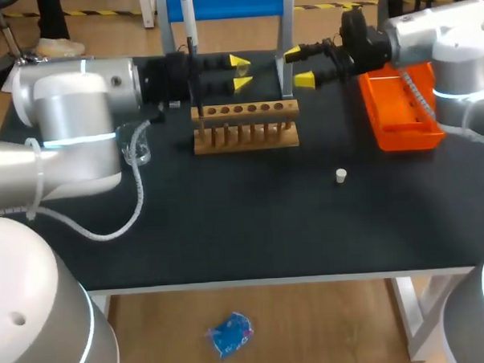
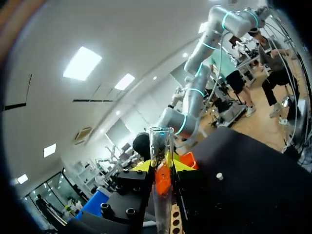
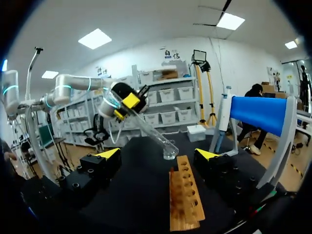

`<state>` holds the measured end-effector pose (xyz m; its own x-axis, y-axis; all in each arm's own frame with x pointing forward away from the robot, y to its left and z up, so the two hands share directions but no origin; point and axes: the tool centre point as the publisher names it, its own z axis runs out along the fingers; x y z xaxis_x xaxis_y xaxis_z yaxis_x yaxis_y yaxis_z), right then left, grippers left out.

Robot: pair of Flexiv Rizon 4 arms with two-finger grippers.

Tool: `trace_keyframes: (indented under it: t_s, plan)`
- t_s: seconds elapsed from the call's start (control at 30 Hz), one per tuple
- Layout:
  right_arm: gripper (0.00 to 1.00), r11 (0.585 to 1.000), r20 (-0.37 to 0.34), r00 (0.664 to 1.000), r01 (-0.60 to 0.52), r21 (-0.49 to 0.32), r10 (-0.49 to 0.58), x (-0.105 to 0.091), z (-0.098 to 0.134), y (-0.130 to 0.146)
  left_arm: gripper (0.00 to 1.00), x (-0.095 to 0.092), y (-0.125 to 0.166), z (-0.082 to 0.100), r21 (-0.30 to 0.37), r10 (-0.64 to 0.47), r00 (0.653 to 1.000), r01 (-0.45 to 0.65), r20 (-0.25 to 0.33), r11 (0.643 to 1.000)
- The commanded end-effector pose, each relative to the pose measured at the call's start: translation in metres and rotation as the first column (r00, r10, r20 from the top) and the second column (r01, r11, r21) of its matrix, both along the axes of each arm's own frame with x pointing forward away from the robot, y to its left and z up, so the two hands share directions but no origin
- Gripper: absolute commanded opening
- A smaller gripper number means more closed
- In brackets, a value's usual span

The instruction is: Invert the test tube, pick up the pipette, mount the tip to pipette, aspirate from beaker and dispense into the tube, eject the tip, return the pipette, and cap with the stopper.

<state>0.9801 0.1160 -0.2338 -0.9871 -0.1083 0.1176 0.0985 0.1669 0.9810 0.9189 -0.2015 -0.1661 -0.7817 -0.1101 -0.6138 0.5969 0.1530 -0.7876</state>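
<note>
Beaker on the table, partly behind the left arm. Left gripper is clamped on the test tube, above the rear of the wooden rack. Tube is tilted, open mouth lower, projecting ahead of the fingers. Pipette hangs on the blue stand behind. Right gripper faces the left one, fingers spread, empty. White stopper lies alone, right of the rack. Orange tray sits at far right.
</note>
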Motion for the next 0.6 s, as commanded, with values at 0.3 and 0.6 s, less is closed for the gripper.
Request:
trace_keyframes:
  t_s: [0.3,0.6]
  plan:
    - [1.0,0.884,0.517,0.824,0.044,-0.465,0.231,0.001,0.003,-0.006,0.0,-0.004,-0.004,0.005,0.058,0.102,0.991,-0.097,-0.086,0.994]
    - [1.0,0.758,0.505,0.803,0.106,-0.643,0.316,0.012,-0.02,-0.002,0.0,0.006,-0.01,0.005,0.052,0.122,0.982,-0.116,-0.142,0.992]
